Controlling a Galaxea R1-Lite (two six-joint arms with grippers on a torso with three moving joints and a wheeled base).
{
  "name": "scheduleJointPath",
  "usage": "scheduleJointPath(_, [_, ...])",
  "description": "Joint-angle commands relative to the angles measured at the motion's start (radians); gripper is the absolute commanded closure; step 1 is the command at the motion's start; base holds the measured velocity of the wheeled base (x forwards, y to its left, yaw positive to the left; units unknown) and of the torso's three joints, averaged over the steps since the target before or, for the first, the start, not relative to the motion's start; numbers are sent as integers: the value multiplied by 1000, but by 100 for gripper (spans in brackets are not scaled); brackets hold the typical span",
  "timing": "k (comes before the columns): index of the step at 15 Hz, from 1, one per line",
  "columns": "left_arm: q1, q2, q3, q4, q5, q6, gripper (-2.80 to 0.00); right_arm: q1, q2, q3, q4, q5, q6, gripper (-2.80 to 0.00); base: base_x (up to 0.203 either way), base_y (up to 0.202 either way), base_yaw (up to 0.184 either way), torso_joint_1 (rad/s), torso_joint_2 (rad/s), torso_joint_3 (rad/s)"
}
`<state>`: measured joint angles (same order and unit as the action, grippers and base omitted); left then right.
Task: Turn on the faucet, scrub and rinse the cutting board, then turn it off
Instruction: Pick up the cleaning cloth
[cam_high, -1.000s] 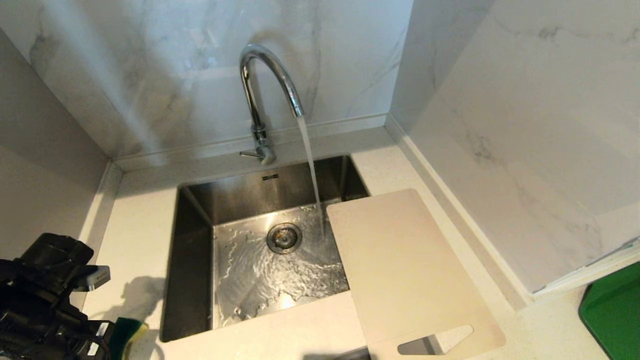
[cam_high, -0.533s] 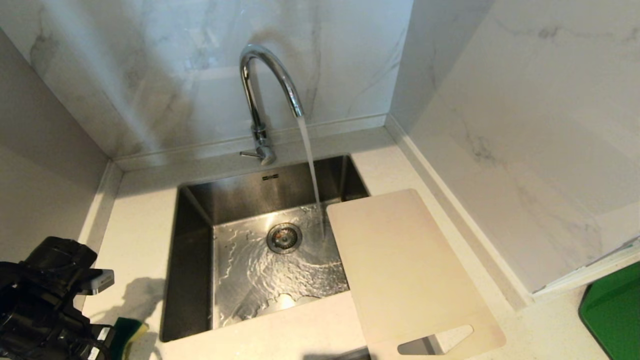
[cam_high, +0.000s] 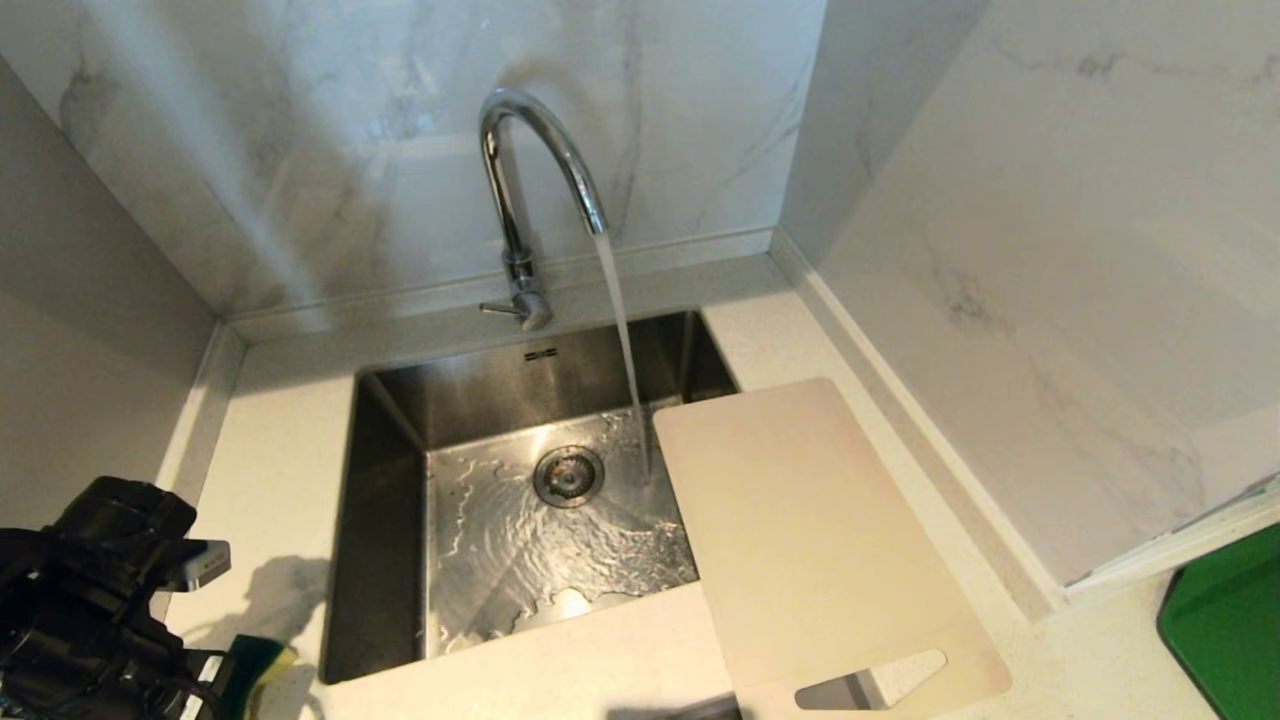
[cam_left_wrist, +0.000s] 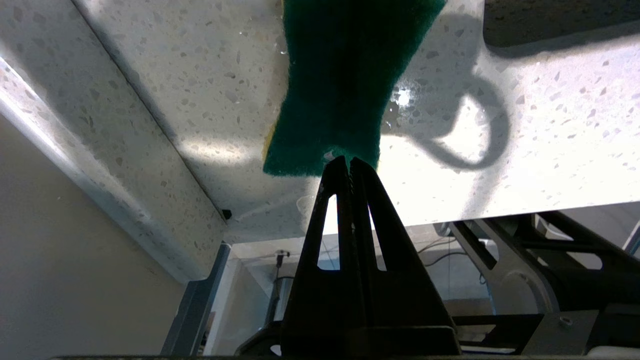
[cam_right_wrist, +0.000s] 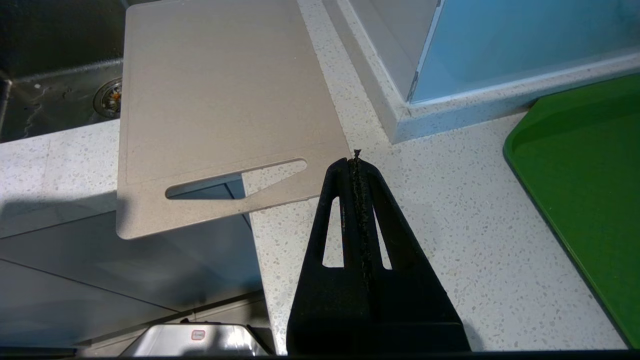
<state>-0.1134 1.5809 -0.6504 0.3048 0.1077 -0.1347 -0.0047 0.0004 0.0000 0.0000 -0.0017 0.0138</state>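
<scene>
The chrome faucet (cam_high: 530, 170) is running; its stream falls into the sink just left of the cutting board's far corner. Its small lever (cam_high: 497, 308) sticks out to the left at the base. The pale beige cutting board (cam_high: 800, 540) lies flat on the counter right of the sink, overhanging both the basin and the counter's front edge. My left gripper (cam_left_wrist: 348, 159) is shut, with its tips at the near edge of a green-and-yellow sponge (cam_left_wrist: 345, 85) on the counter left of the sink. Whether it pinches the sponge is unclear. My right gripper (cam_right_wrist: 356, 159) is shut and empty, beside the cutting board's (cam_right_wrist: 220, 100) handle end.
The steel sink (cam_high: 380, 520) has a wet floor and a round drain (cam_high: 568, 475). Marble walls close in the counter at the back, left and right. A bright green tray (cam_high: 1225, 630) lies on the counter at the far right. The left arm (cam_high: 90, 600) fills the lower left corner.
The left arm has sunk very slightly beside the sponge. Water keeps running, and the cutting board has stayed where it was.
</scene>
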Motion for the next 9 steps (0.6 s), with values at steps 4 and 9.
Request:
scheduleJointPath(4, [0,-1,9,-10,0,-6,0,0,0,2,0,0,0,0,0,0,0,0,0,0])
scheduleJointPath(9, [-2,-4,11,-10,0,-6,0,0,0,2,0,0,0,0,0,0,0,0,0,0])
